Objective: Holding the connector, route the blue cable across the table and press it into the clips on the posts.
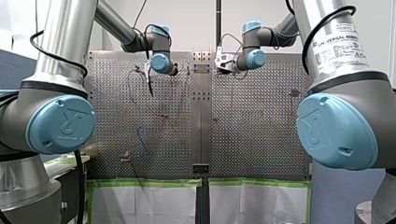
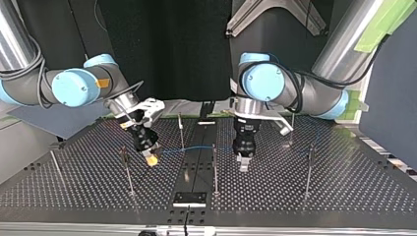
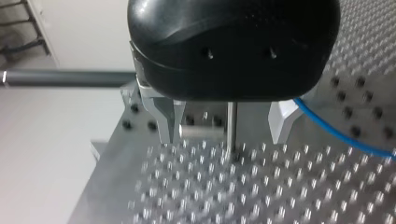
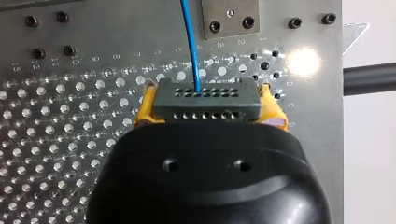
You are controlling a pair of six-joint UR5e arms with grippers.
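In the right wrist view my right gripper (image 4: 208, 114) has its yellow pads (image 4: 144, 109) shut on the grey connector (image 4: 208, 101). The blue cable (image 4: 190, 42) runs straight ahead from the connector over the perforated table (image 4: 70, 130). At the top view's left the same gripper (image 2: 152, 160) hangs low, and the cable (image 2: 189, 148) leads from it past a thin post (image 2: 181, 129). My left gripper (image 3: 224, 140) is open. Its metal fingers (image 3: 163, 119) have a post (image 3: 232, 123) beyond them and hold nothing. The cable (image 3: 336, 133) passes beside one finger. In the top view my left gripper (image 2: 244, 164) points down near the middle.
Several thin posts stand on the table, among them one (image 2: 127, 169) beside my right gripper, one (image 2: 215, 167) near the centre and one (image 2: 308, 169) toward the top view's right. A small dark plate (image 2: 189, 198) lies by the near edge. Both arms' elbows (image 1: 60, 123) fill the front view's sides.
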